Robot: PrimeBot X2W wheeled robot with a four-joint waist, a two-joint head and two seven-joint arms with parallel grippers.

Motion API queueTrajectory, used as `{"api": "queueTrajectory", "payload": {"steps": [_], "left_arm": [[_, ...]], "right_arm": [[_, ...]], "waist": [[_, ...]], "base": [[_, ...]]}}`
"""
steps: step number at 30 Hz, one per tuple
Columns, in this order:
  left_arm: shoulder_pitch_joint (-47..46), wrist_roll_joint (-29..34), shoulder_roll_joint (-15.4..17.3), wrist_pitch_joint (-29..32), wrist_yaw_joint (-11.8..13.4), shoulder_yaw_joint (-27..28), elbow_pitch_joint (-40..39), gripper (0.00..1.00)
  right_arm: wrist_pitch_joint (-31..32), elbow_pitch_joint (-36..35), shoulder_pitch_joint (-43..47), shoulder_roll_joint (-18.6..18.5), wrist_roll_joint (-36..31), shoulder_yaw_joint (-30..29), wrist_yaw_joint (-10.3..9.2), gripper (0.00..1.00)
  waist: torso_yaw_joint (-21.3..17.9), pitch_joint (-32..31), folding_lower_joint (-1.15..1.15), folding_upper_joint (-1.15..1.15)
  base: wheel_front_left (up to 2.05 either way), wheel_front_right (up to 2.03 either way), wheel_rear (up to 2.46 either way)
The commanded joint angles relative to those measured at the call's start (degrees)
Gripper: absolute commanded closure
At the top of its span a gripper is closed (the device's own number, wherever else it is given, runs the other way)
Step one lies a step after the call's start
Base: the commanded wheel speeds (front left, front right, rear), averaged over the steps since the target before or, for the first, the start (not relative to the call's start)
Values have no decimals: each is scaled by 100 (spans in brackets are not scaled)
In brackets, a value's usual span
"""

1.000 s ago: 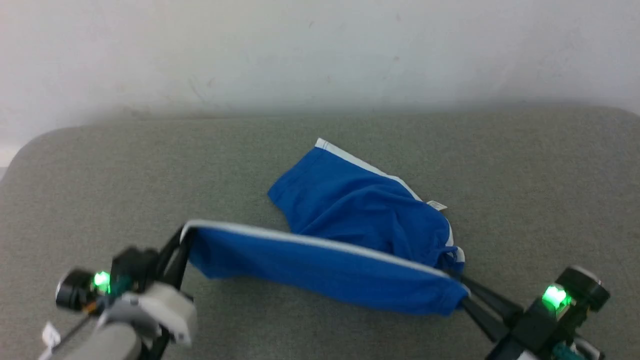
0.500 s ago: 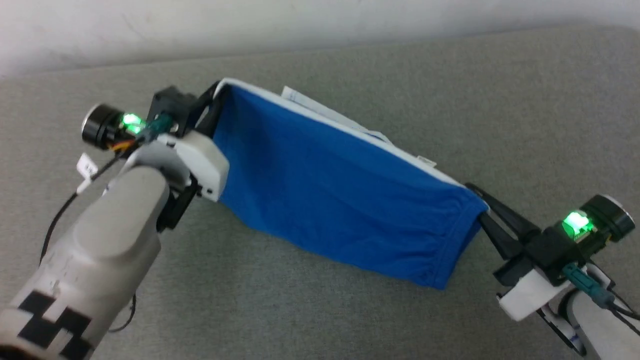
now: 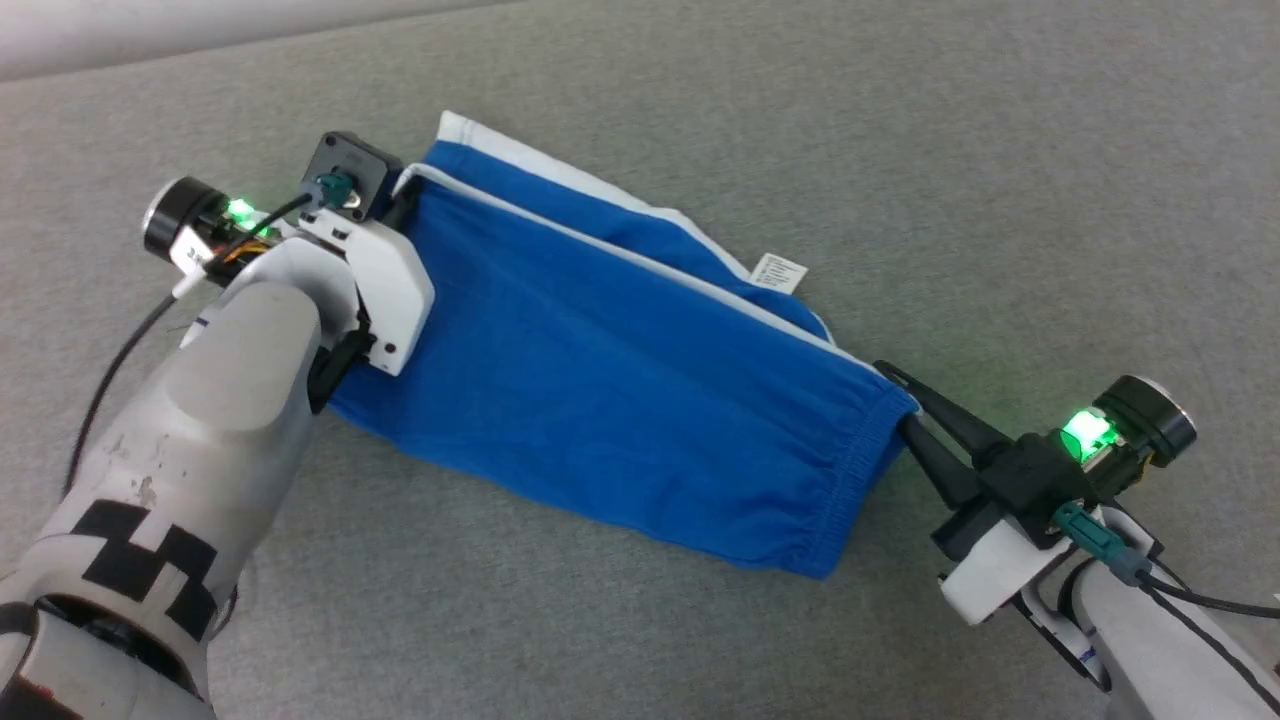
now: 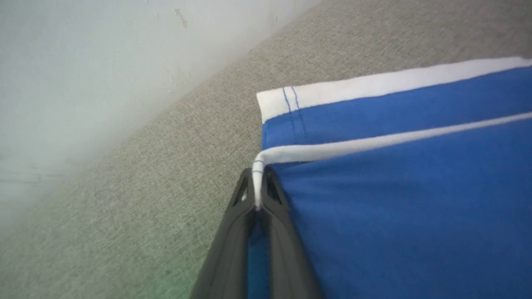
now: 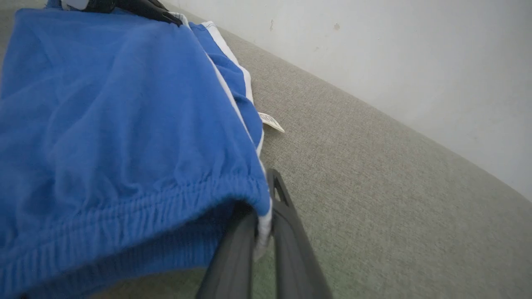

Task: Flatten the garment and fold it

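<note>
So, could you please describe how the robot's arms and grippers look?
Both arms are pale grey; the left forearm bears black block markings. The left gripper and right gripper each have long dark fingers, white housing, a green light and black cabling.

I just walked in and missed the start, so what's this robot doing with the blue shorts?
Both grippers hold the blue shorts by one white-trimmed edge. The left gripper is shut on the hem corner, the right gripper on the waistband corner, cloth stretched between them. That layer lies over another part of the shorts on the grey fabric surface; a small white tag sticks out beyond.
</note>
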Motion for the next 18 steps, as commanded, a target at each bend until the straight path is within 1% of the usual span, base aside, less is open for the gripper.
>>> {"api": "queueTrajectory", "payload": {"steps": [1,2,3,4,5,6,9,13,16,18], "left_arm": [[43,-18,-56,30,-63,-93,168,100],[25,-17,-67,-11,-79,-124,237,100],[6,-16,-76,-46,-93,-156,298,100],[-20,-17,-83,-71,-105,-188,352,84],[-60,-10,-86,-117,-114,-222,385,16],[-104,-18,-90,-185,-121,-237,401,0],[-256,-48,-55,-236,-137,-314,431,0],[-526,-75,96,-207,-144,-519,274,0],[-679,-267,240,158,-145,-767,20,0],[-735,-517,340,611,-146,-989,-234,0]], "right_arm": [[-26,-17,-63,31,28,-38,-13,63],[-26,-58,-55,53,9,-95,-13,2],[-26,-130,-33,75,-30,-176,-13,0],[-26,-221,19,100,-51,-258,-13,0],[-26,-324,93,114,-71,-347,-13,0],[-26,-435,187,112,-96,-438,-13,0],[-26,-820,548,57,-185,-732,-13,0],[-26,-1286,1093,49,-333,-1246,-13,0],[-26,-1557,1395,106,-410,-1552,-13,0],[-26,-1691,1534,194,-459,-1698,-13,0]], "waist": [[-90,-41,0,-1],[-84,-94,0,-1],[-73,-153,0,-1],[-54,-218,0,-1],[-31,-293,0,-1],[-3,-376,0,-1],[82,-614,0,-1],[162,-891,0,-1],[194,-1018,0,-1],[204,-1069,0,-1]], "base": [[0,0,0],[0,0,0],[0,0,0],[0,0,0],[0,0,0],[0,0,0],[0,0,0],[0,0,0],[0,0,0],[0,0,0]]}}
